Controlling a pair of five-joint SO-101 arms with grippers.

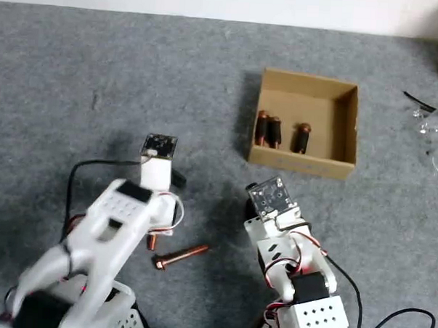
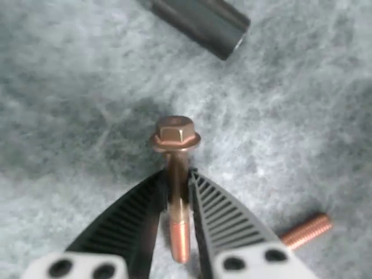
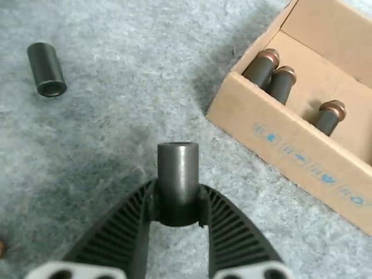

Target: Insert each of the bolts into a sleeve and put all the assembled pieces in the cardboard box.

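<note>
Carpet point(image 1: 136, 73), grey and coarse, covers the whole table I am working over. On it, toward the far right of the high view, sits the cardboard box point(image 1: 299, 164), open at the top. My right wrist camera sees its near wall point(image 3: 290, 145) close by. The left arm point(image 1: 107, 232) stands at the near left of the high view. The right arm point(image 1: 294, 272) is at the near right, with its wrist just short of the box.

The left gripper point(image 2: 177, 174) is clamped on a bolt point(image 2: 176, 139). I see its fingers pinching the shank, the flanged hex head sticking out past the fingertips, and the threaded end running back between them toward the wrist. The right gripper point(image 3: 177, 197) is closed around a sleeve point(image 3: 178, 171), a dark tube that juts beyond the fingertips with its free end out over the carpet.

Inside the box I count three assembled pieces point(image 1: 262, 127) point(image 1: 275, 131) point(image 1: 301, 138), each a dark sleeve with a copper bolt head at one end. Two lie touching, side by side near one side wall, and the third lies apart from them toward the middle.

A second sleeve point(image 3: 46, 70) point(image 2: 200, 20) lies on its side on the carpet, well apart from the box. A second bolt point(image 1: 180, 257) lies loose on the carpet between the two arms, nearer the left one. Its threaded tip point(image 2: 307, 229) shows just beside the left gripper.
</note>
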